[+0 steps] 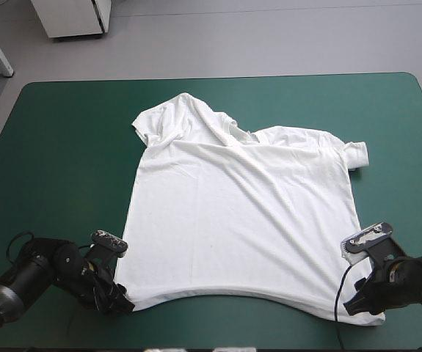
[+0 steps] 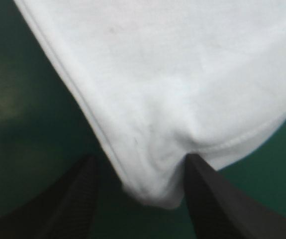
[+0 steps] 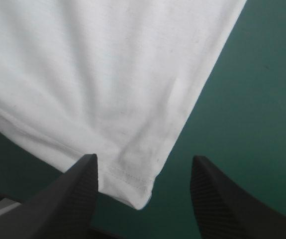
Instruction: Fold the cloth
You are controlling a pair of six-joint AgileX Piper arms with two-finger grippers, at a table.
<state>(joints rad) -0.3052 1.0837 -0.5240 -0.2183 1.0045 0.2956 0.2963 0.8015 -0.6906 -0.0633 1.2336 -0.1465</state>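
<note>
**Both grippers open at the hem corners; folding not begun**

The left gripper (image 2: 140, 158) stands released, its black fingers (image 2: 78, 199) apart, with one near corner of the T-shirt (image 1: 240, 213) lying between them on the table. The cloth there looks slightly bunched, touching or almost touching the inner face of one finger. The right gripper (image 3: 143, 158) is also spread wide. The other hem corner pokes in between its fingers, close beside one and well clear of the other, with bare teal-green cover (image 1: 64, 147) showing in the gap.

Ahead of both grippers the shirt runs away across the table, spread mostly flat. The hem between the two corners bows in a shallow curve. Well ahead of the left gripper, the shoulder and sleeve are rumpled and partly turned over onto the body. Far ahead of the right gripper, the other sleeve lies short and creased.

By my reckoning the spreading is largely done and no fold has been made. Neither corner is pinched yet, so grasping, lifting and every fold are left to do.
</note>
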